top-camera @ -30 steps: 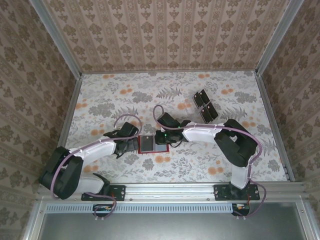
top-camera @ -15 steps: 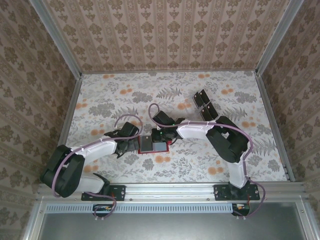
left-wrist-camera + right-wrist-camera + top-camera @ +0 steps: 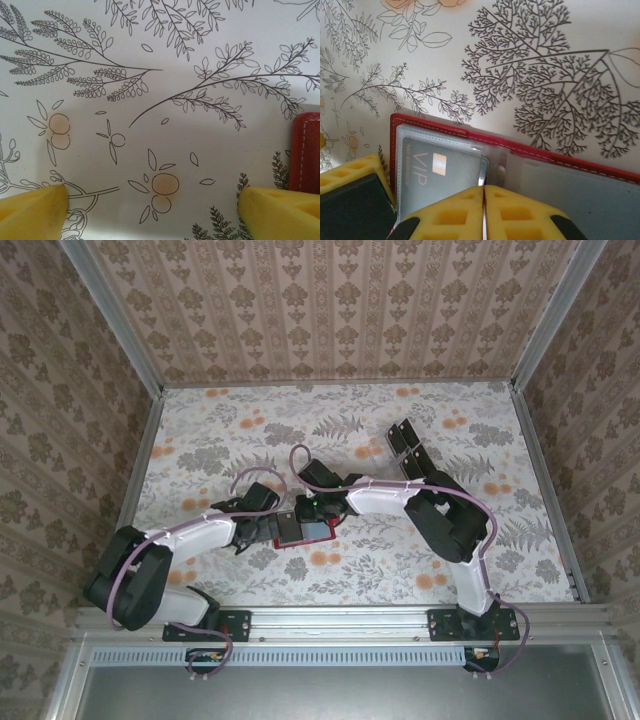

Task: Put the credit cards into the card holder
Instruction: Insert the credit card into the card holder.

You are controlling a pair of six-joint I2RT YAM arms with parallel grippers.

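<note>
The red card holder [image 3: 306,532] lies open on the table, clear sleeves up. One dark credit card [image 3: 437,172] marked VIP sits in its left sleeve [image 3: 410,150]. My right gripper [image 3: 484,189] is shut, its fingertips against that card's right edge over the red holder [image 3: 540,152]. From above, the right gripper [image 3: 313,508] hangs over the holder's far side. Several more black credit cards [image 3: 410,452] lie at the back right. My left gripper [image 3: 152,205] stands open and empty over bare table, its right finger [image 3: 277,210] beside the holder's red edge [image 3: 306,150]. The left gripper [image 3: 262,512] is just left of the holder.
Patterned walls and metal rails [image 3: 140,470] close in the floral table on three sides. The right arm's elbow [image 3: 450,520] stretches across the middle right. A yellow finger with a black back [image 3: 350,197] sits beside the holder's left edge in the right wrist view.
My right gripper has slid left across the open holder, from its right half to its left half. The left arm has hardly moved.
</note>
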